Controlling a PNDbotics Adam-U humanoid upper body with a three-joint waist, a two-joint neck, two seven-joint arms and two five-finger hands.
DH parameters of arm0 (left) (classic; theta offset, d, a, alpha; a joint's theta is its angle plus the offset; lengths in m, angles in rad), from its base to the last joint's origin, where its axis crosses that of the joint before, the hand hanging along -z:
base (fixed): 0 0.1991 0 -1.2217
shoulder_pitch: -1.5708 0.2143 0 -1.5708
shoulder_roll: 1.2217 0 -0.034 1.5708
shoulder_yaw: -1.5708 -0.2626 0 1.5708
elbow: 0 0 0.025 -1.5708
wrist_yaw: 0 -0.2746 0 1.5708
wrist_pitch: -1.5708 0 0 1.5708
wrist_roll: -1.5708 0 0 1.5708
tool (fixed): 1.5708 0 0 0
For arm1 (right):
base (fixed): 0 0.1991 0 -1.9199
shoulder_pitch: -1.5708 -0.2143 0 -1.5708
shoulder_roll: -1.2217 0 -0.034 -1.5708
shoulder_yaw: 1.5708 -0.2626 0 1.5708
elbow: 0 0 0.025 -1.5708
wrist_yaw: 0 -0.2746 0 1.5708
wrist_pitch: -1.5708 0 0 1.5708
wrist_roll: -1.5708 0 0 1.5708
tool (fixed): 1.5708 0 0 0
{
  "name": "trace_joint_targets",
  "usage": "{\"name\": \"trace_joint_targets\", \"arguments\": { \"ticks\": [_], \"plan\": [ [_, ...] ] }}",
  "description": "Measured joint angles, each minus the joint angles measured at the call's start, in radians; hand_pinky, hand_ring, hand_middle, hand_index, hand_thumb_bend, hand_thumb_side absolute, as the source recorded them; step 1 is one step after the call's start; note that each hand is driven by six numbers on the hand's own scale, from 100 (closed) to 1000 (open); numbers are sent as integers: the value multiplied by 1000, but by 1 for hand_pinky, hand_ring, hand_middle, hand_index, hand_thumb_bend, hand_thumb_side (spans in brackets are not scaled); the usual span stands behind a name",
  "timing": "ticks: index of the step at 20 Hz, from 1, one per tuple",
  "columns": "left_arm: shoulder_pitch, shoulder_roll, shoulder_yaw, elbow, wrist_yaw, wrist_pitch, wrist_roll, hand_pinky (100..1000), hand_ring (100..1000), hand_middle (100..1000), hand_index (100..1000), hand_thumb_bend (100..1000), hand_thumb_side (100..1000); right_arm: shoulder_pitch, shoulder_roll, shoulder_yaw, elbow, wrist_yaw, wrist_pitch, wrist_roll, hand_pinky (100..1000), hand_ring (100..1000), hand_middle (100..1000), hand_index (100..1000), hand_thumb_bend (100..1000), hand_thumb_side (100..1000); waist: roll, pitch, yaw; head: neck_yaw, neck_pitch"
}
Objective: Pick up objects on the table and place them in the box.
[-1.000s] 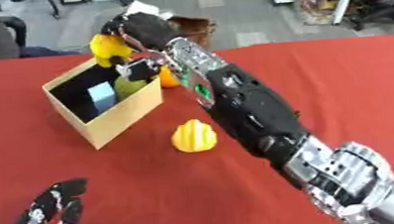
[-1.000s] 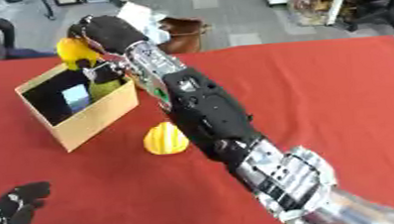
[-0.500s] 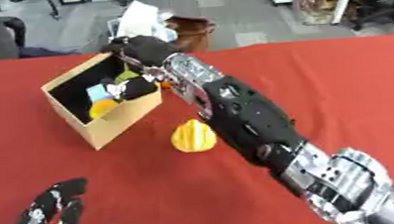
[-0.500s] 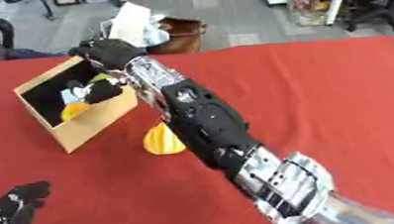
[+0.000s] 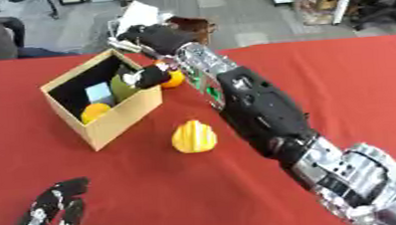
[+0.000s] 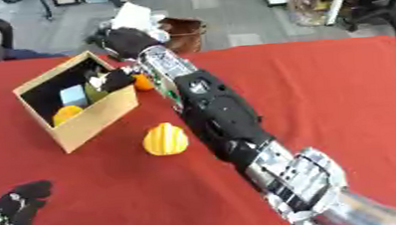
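A red-covered table (image 5: 348, 89) carries the items. A tan cardboard box (image 5: 119, 117) stands open-topped on its left part, turned corner-on to the viewer. A yellow ribbed pumpkin-shaped object (image 5: 193, 136) sits on the cloth just in front of the box, apart from it. A small orange round object (image 5: 173, 79) lies beside the box's far right wall.

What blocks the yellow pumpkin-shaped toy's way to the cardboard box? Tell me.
Nothing visible. The yellow ribbed pumpkin-shaped toy sits on the red tablecloth just beside the open cardboard box, bare cloth between them. The right hand reaches over the box's far corner.
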Motion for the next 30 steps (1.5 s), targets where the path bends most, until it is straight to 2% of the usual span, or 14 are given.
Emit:
{"name": "trace_joint_targets", "arguments": {
  "ticks": [8,15,27,30],
  "plan": [
    [2,0,6,0,0,0,1,805,818,782,859,410,910,2,-81,-77,112,-9,74,-27,752,751,842,952,148,702,0,0,-17,14,-5],
    [2,0,6,-1,1,0,0,805,818,783,859,410,910,19,-68,-95,184,-16,87,-37,747,748,833,949,118,722,0,9,0,7,-10],
    [-2,-1,5,-1,8,-5,-11,806,817,765,859,408,911,27,-38,-100,212,-16,82,-45,743,744,832,949,102,727,0,17,21,-12,-10],
    [-15,-9,5,-1,9,-6,-13,806,817,764,860,407,912,30,-36,-107,225,-14,93,-56,738,740,829,948,100,726,0,29,42,-23,-19]
  ]
}}
